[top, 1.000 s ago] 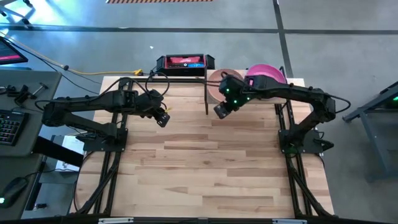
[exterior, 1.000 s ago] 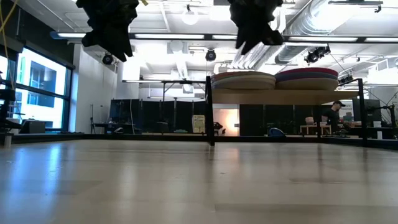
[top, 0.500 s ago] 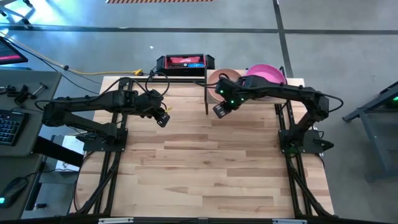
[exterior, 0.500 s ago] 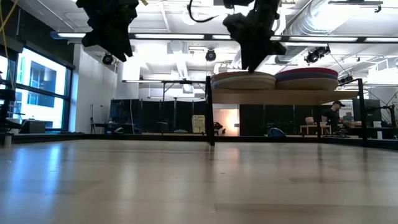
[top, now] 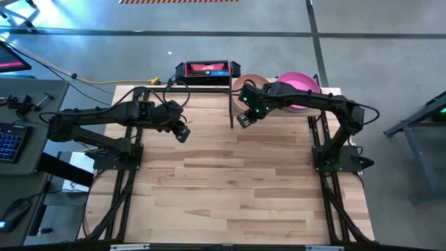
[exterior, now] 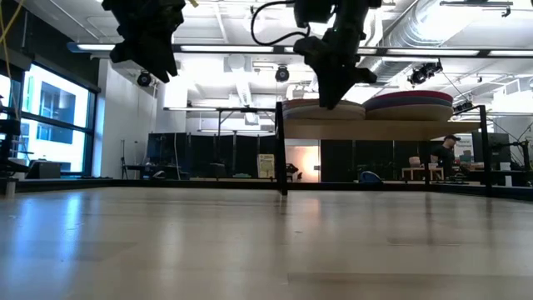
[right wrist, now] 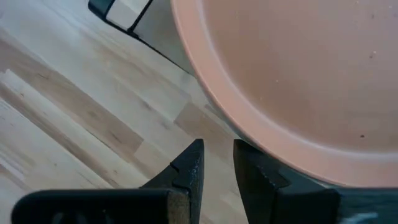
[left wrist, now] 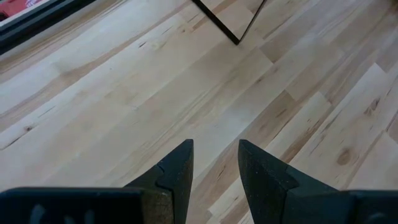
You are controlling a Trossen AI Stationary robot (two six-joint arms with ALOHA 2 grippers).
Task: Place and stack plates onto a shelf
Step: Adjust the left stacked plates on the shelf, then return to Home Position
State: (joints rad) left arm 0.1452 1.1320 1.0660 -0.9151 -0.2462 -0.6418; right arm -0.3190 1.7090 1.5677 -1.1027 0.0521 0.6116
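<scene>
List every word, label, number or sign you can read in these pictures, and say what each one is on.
None can be read.
Red and black box past the table's far edge: pale marks on its red top, too small to read.
Monitor left of the table: a red glow, no legible text.
Plates, shelf, left gripper and right gripper: no markings show.

- Your high view looks straight down on the whole counter [top: 230,188], both arms and the floor around.
- Your low view sits at counter [exterior: 266,242] height, facing level across it into the room.
- Your left wrist view faces down, close over bare counter [left wrist: 124,93] boards.
- Your right wrist view sits very near the peach plate [right wrist: 298,68].
- High and low views share the shelf [top: 231,111] [exterior: 375,129] with its stacked plates.
</scene>
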